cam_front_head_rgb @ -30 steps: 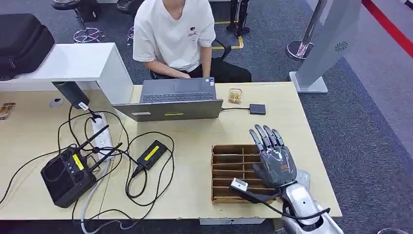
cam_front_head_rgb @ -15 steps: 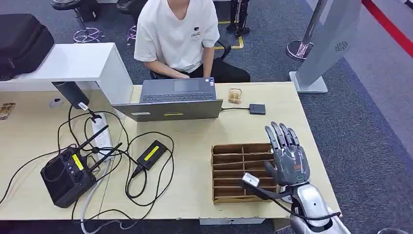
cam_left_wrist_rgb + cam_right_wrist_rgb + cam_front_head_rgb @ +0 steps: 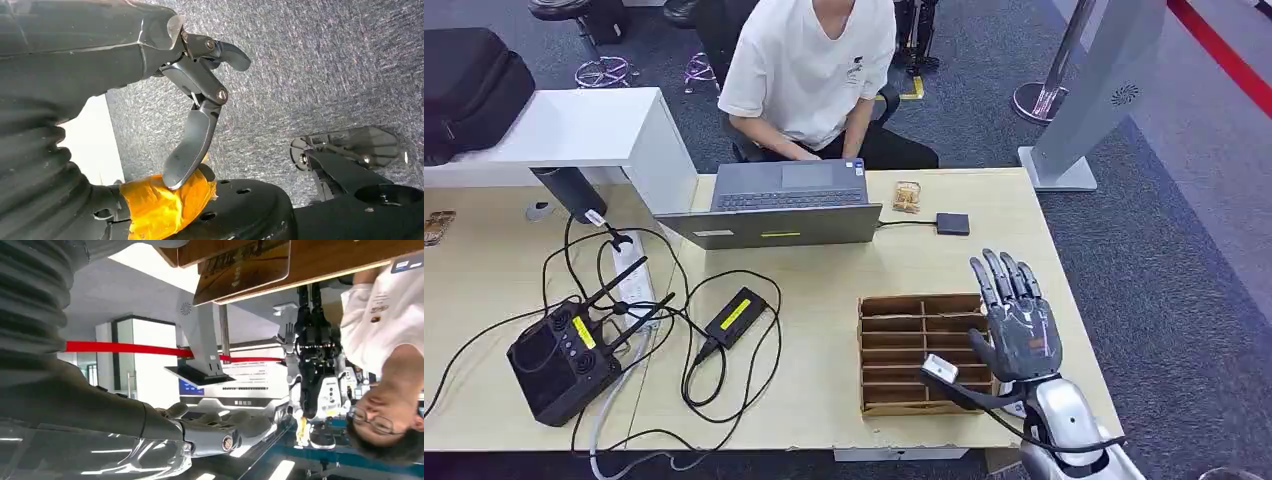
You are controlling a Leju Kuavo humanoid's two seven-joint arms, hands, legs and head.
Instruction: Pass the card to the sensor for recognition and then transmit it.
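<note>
Toward 5 o'clock on the pale wooden tabletop [image 3: 824, 270], the right robot hand [image 3: 1014, 335] hovers over the 3 o'clock side of a brown wooden tray with divided slots [image 3: 864, 350]. It is released: its fingers are straight, slightly fanned and pointing to 12 o'clock, and it holds nothing. The tray's slots run from 9 to 3 o'clock. They are shadowed, and I cannot pick out the card in them or anywhere else, so I cannot give its direction or its place relative to the robot hand.

A small black square sensor [image 3: 952, 223] lies flat at about 11 o'clock from the robot hand, well apart from it. A thin cable joins it to the grey laptop [image 3: 784, 205], where a person in a white shirt [image 3: 809, 60] sits.

From the right wrist view, the same robot hand [image 3: 215, 432] is seen side-on, its fingers flat with nothing between them. The left wrist view shows the left robot hand [image 3: 200, 115] over grey carpet [image 3: 325, 65], its thumb and finger apart and holding nothing.
</note>
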